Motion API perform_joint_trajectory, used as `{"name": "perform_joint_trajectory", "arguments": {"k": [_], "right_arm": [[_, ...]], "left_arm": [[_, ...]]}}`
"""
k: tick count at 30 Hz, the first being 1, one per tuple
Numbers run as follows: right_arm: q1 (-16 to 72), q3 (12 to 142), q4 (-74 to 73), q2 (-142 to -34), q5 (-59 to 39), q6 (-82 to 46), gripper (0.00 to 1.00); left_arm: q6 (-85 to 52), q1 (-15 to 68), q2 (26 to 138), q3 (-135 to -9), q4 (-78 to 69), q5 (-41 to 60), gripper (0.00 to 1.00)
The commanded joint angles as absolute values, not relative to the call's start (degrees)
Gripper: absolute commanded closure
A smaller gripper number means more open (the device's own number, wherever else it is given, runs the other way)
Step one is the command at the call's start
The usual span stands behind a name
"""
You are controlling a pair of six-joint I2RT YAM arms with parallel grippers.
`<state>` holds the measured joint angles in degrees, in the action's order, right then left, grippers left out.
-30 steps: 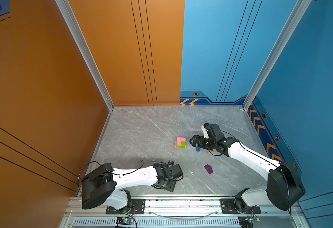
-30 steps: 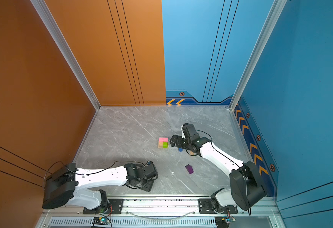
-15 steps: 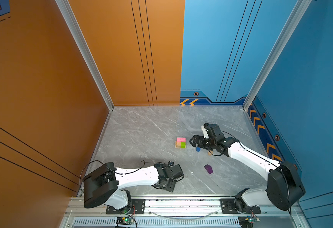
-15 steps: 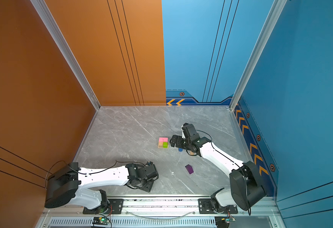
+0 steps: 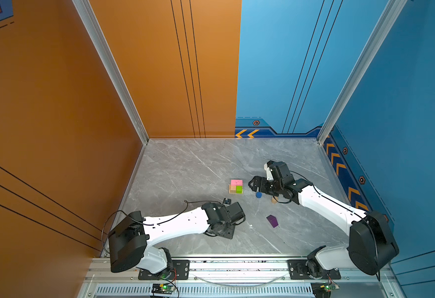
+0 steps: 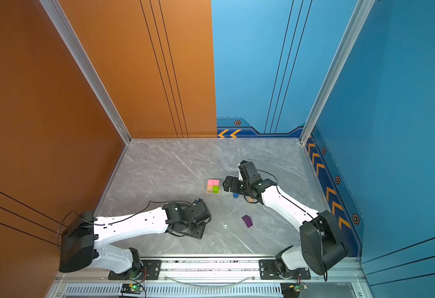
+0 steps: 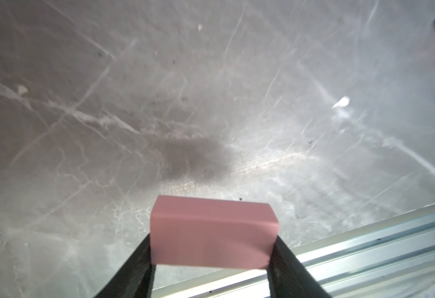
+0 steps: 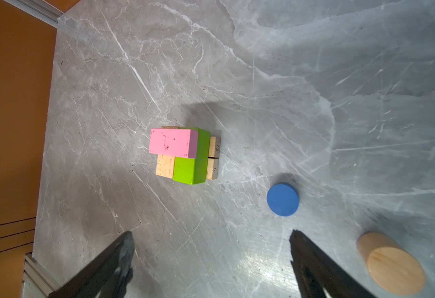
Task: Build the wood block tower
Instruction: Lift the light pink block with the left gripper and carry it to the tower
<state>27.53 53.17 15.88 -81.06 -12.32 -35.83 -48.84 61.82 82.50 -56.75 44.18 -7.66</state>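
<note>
The left fingers (image 7: 133, 268) are clamped on a pink slab (image 7: 212, 229), held off the desk (image 5: 185, 167) near its front rail. The right fingers (image 8: 108, 263) stand wide apart and empty, near the blue cylinder (image 8: 282, 199) and tan cylinder (image 8: 392, 263). The tower (image 5: 236, 186), tan and green bars under another slab (image 8: 171, 145), stands mid-desk; the purple block (image 5: 272, 221) lies apart

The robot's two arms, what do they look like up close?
Both the left arm and right arm have smooth white shells with chunky black joints and a big black housing near the base. Thin black cables loop alongside them. The left claw and right claw each have two flat, tapering black fingers.
</note>
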Motion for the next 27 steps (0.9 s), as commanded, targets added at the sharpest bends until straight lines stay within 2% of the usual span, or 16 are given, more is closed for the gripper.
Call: {"name": "perform_joint_trajectory", "arguments": {"k": [1,14,27], "right_arm": [[26.7,52.5,17.1,-81.2,-12.9,-35.5,0.05],[23.2,51.7,17.8,-79.7,-13.6,-34.6,0.05],[19.5,50.1,16.9,-79.4,-16.0,-34.3,0.05]], "left_arm": [[-46.7,58.8,82.7,-62.1,47.3,-11.7,0.4],[-39.6,49.7,97.1,-79.4,47.2,-9.0,0.4],[-40.1,46.6,108.5,-89.5,48.7,-8.8,0.4]]}}
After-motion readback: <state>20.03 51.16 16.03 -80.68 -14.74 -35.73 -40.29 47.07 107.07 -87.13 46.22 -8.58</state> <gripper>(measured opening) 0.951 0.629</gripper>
